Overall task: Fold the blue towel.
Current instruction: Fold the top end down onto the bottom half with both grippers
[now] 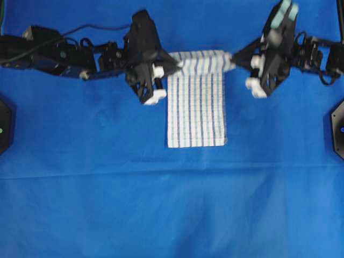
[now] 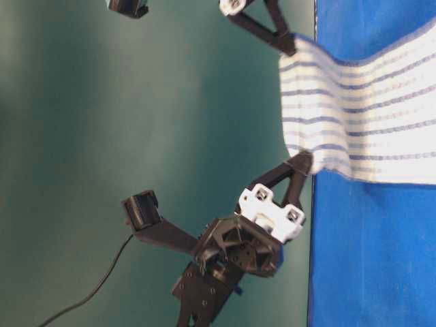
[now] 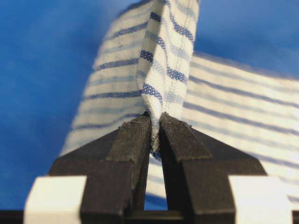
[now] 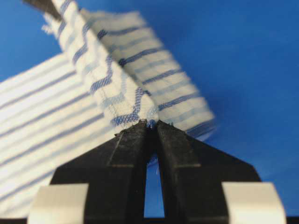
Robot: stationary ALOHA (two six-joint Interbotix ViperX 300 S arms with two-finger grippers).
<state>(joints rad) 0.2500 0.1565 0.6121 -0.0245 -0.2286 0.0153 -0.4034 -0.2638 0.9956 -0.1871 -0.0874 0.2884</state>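
Observation:
The blue towel [image 1: 196, 102], white with fine blue stripes, lies on the table with its far end lifted. My left gripper [image 1: 177, 63] is shut on the far left corner, and the cloth sits pinched between its black fingers in the left wrist view [image 3: 155, 128]. My right gripper [image 1: 231, 60] is shut on the far right corner, seen in the right wrist view [image 4: 150, 123]. The raised edge stretches between both grippers and also shows in the table-level view [image 2: 361, 109]. The towel's near end rests flat on the sheet.
A plain solid-blue sheet [image 1: 161, 204] covers the whole table. Black arm bases sit at the far left edge [image 1: 4, 126] and far right edge [image 1: 338, 129]. A black cable [image 2: 88, 293] trails from the arm in the table-level view.

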